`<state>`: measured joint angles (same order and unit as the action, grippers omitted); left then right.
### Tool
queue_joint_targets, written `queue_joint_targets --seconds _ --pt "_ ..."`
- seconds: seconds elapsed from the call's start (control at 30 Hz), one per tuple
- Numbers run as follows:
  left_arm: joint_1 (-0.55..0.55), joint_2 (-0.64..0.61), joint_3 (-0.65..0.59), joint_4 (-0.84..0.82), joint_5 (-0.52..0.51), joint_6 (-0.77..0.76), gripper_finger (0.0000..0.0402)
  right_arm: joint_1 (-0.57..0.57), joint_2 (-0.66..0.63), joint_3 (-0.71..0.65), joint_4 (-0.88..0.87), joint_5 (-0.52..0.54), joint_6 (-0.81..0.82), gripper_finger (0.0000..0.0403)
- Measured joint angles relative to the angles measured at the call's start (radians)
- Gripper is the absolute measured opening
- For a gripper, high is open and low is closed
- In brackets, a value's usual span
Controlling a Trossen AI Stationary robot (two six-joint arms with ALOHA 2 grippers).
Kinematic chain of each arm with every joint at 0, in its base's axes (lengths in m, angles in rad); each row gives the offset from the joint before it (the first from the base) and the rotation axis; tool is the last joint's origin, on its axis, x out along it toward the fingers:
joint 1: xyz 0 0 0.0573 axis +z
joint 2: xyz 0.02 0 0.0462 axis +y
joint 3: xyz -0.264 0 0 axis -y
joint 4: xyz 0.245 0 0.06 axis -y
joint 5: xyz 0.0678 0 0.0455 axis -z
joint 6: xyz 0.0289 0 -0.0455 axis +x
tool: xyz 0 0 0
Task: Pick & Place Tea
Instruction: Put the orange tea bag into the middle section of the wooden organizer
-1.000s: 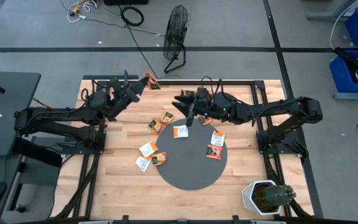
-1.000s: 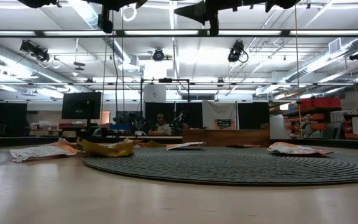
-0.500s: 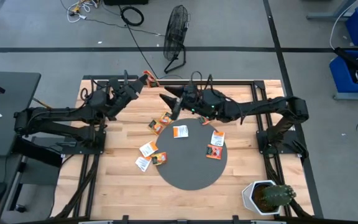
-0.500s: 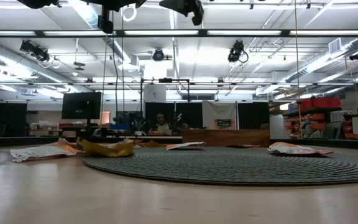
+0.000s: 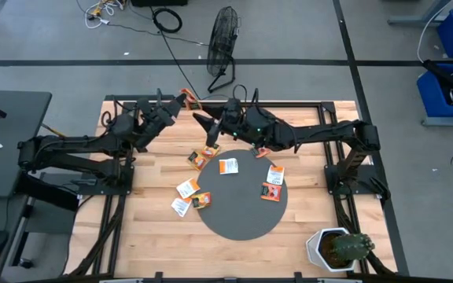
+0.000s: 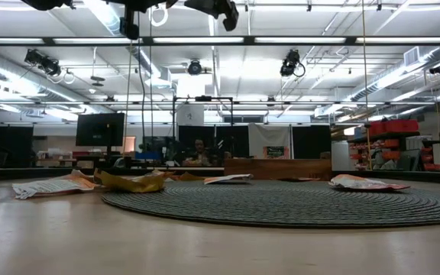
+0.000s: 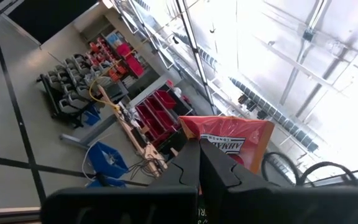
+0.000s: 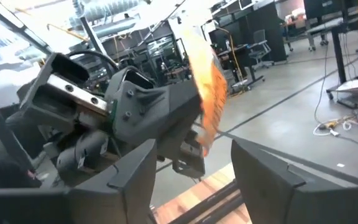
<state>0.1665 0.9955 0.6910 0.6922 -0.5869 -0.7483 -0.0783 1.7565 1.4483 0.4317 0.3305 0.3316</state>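
My left gripper point(image 5: 181, 101) is raised over the table's far edge and shut on one orange-red tea sachet point(image 7: 229, 138), which also shows in the high view point(image 5: 187, 97). My right gripper point(image 5: 204, 130) is open and empty, raised just to the right of the left gripper and facing it. In the right wrist view the held sachet point(image 8: 207, 93) shows edge-on beyond my open fingers point(image 8: 263, 177). Several more sachets lie flat on the wood point(image 5: 188, 189) and on the dark round mat point(image 5: 272, 190). My left gripper pinches the sachet by its lower edge point(image 7: 221, 145) between its two fingers. The fingers slant upward toward the table's far right. The rest of the sachet stands out past the fingertips, lifted clear of the table.
A dark round mat point(image 5: 242, 212) lies mid-table. A white pot with a cactus point(image 5: 336, 249) stands at the near right corner. A brown wooden tray point(image 6: 277, 168) shows at the table's far side in the low view. A floor fan point(image 5: 223, 39) stands beyond the table.
My right gripper has moved from over the mat's far edge toward the table's left and far side, up to my left gripper and the held sachet. Its fingers stay open. The left gripper and its sachet have kept still.
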Motion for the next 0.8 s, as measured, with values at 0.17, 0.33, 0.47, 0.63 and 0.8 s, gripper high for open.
queue_joint_targets --seconds 0.17,0.33,0.47,0.63,0.8 --pt "0.0 0.0 0.0 0.0 0.005 0.001 0.0002 -0.032 0.0 0.0 0.009 0.002 0.034 0.0189" --pt "0.0 0.0 0.0 -0.001 0.005 0.002 0.0002 -0.057 0.0 0.0 0.023 -0.06 0.081 0.0145" --pt "0.0 0.0 0.0 -0.005 0.006 0.003 0.0002 -0.06 0.0 0.0 0.025 -0.074 0.098 0.0086" --pt "0.0 0.0 0.0 -0.013 0.006 0.034 0.0002 -0.067 0.0 0.0 0.023 -0.113 0.114 0.0009" --pt "0.0 0.0 0.0 -0.014 0.011 0.084 0.0003 -0.071 0.0 0.0 0.023 -0.114 0.113 0.0003"
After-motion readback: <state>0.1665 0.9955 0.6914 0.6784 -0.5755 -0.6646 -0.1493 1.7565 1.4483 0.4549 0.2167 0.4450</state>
